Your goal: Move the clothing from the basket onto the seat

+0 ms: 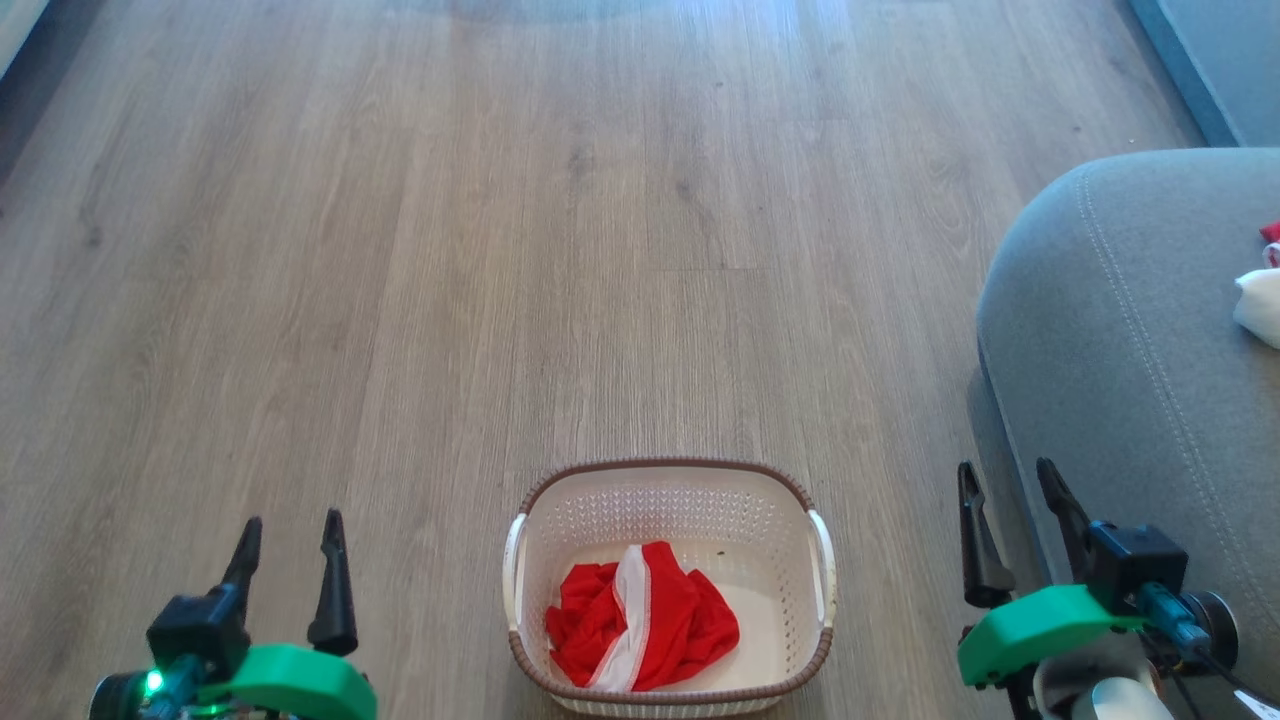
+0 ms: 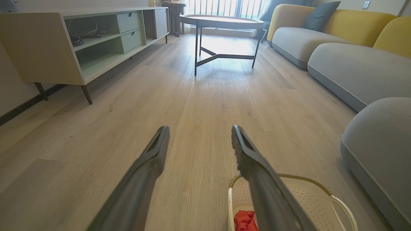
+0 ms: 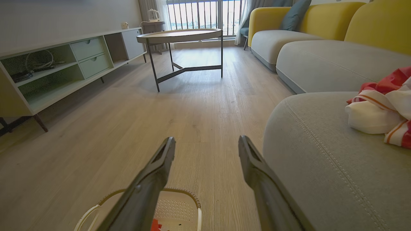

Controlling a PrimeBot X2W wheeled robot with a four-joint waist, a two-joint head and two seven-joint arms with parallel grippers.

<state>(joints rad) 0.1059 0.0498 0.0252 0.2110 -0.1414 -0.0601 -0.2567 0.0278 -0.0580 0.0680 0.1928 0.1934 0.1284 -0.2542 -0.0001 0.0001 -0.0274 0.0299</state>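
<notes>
Two grippers, your left gripper (image 1: 291,520) and right gripper (image 1: 1005,467), gape wide and empty; clothing (image 1: 685,612) lies in the basket (image 1: 665,465)

No legible text or labels

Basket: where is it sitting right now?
Head view, bottom centre: the basket stands on the wood floor between the left pincer and right pincer, left of the grey seat, red clothing inside.
</notes>
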